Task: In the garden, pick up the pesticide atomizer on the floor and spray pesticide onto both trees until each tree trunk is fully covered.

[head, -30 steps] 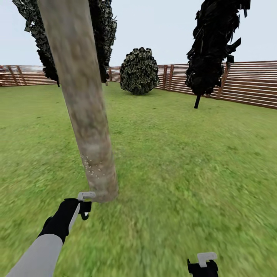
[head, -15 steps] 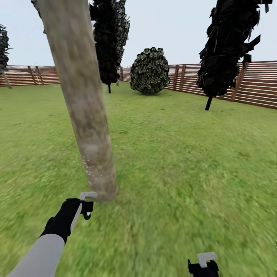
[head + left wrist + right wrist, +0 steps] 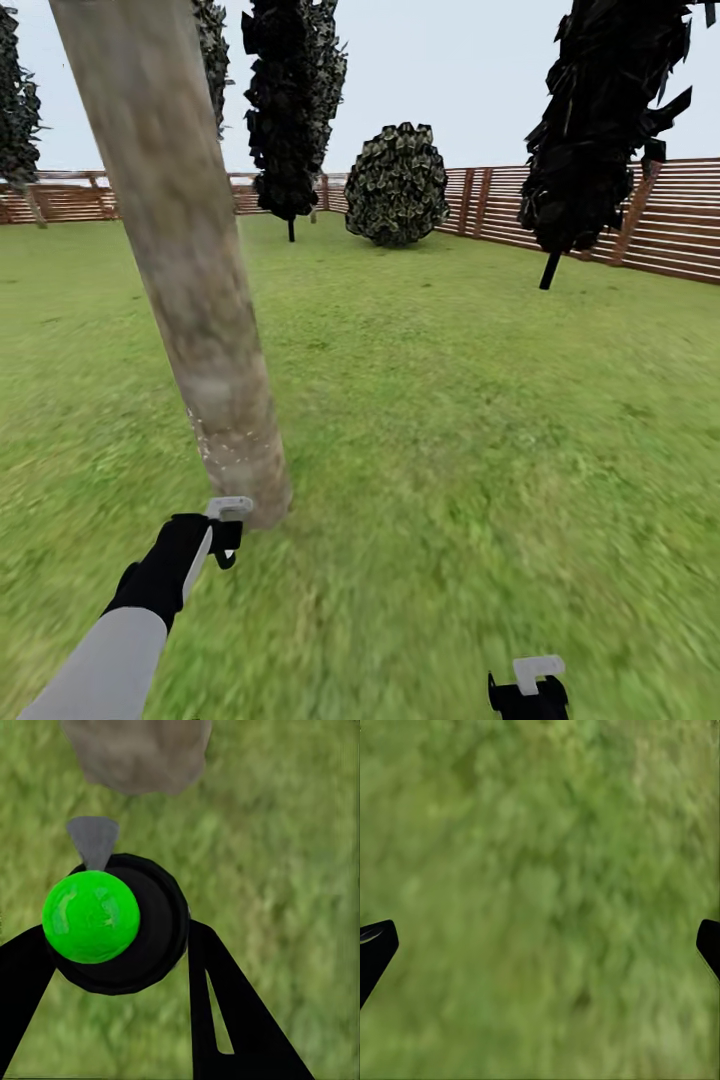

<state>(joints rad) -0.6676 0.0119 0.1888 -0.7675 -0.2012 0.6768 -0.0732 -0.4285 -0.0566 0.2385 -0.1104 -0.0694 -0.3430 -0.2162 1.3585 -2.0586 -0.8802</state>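
My left end effector (image 3: pixel 222 540), lower left of the head frame, is clenched on the atomizer (image 3: pixel 112 921). In the left wrist view the atomizer shows as a black round body with a bright green cap and a grey nozzle aimed at the trunk (image 3: pixel 185 270) foot. My right end effector (image 3: pixel 528 688), bottom right, hangs released over bare grass (image 3: pixel 480 440), its fingertips (image 3: pixel 376 949) well apart. Pick-up is thus done. The trunk, mottled grey-brown and leaning toward upper left, carries pale specks just above its base only; I judge spraying barely begun, with the upper trunk and a second tree left. Beyond stand dark columnar trees (image 3: pixel 290 110), a round shrub (image 3: pixel 398 185) and the slatted fence (image 3: pixel 640 215).
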